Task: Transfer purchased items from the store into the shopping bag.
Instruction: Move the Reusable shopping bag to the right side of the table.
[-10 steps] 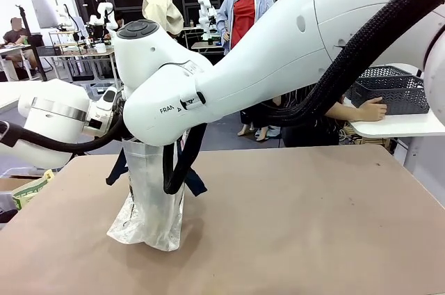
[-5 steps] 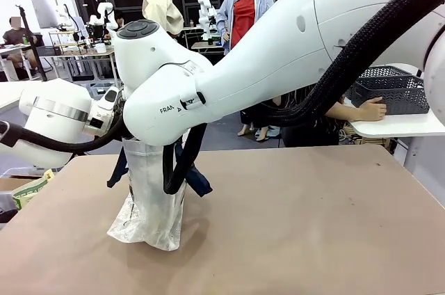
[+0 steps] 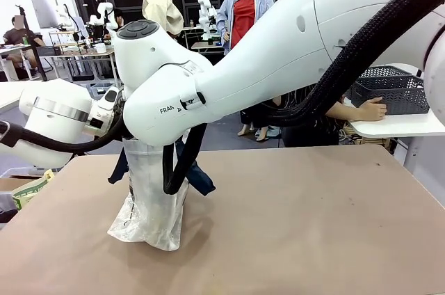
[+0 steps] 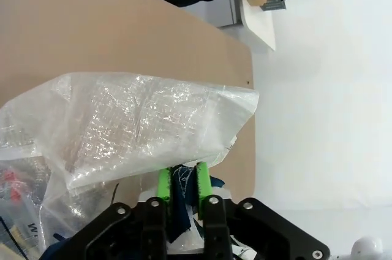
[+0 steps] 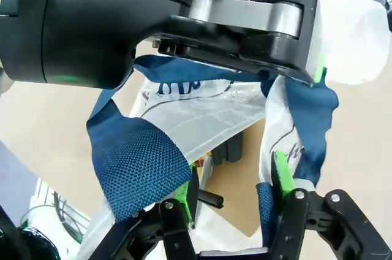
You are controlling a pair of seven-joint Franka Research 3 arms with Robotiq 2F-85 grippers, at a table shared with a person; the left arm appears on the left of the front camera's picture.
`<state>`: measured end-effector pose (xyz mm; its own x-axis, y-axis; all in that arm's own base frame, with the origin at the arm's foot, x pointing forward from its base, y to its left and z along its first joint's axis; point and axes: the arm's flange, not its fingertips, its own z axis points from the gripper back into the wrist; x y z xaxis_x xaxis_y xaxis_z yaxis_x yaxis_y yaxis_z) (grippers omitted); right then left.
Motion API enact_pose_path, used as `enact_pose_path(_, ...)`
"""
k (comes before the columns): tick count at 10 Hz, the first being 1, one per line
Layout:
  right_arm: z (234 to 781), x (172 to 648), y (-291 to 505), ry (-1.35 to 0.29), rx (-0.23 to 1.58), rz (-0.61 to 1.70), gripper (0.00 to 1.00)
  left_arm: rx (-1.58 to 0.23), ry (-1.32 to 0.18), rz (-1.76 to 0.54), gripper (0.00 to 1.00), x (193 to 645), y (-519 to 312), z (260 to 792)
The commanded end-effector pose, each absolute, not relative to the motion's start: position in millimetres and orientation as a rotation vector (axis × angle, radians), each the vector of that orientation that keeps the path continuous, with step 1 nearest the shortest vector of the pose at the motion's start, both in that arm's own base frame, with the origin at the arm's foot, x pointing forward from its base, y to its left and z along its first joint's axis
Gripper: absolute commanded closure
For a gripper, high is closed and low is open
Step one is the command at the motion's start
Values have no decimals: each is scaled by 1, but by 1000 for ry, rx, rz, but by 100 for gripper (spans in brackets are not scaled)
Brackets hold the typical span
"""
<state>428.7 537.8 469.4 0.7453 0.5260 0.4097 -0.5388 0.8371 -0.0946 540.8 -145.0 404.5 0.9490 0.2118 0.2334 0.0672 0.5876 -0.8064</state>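
Grippers, left (image 4: 182,181) clamping a navy handle (image 4: 181,202), right (image 5: 236,187) wide, hold the shopping bag (image 3: 149,197) open, readying loading.

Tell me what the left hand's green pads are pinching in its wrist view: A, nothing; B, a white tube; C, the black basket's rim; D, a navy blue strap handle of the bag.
D: in the left wrist view the left hand has its green pads closed on navy strap fabric at the edge of the shopping bag.
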Motion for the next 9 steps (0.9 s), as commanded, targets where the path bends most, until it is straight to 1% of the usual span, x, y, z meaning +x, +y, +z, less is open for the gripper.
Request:
enact_pose_path(1,465,420,537,-466,7,561,39,-906,-306,99,100,545,-149,404)
enact_pose_path(2,466,420,535,-446,21,569,28,-907,-306,97,100,545,-149,404)
enact_pose_path(3,467,419,534,-444,31,561,8,-906,-302,96,100,545,-149,404)
enact_pose_path(4,469,419,533,-444,35,559,0,-909,-302,99,100,545,-149,404)
enact_pose_path(9,507,410,499,-460,59,484,0,-905,-298,90,100,542,-148,404)
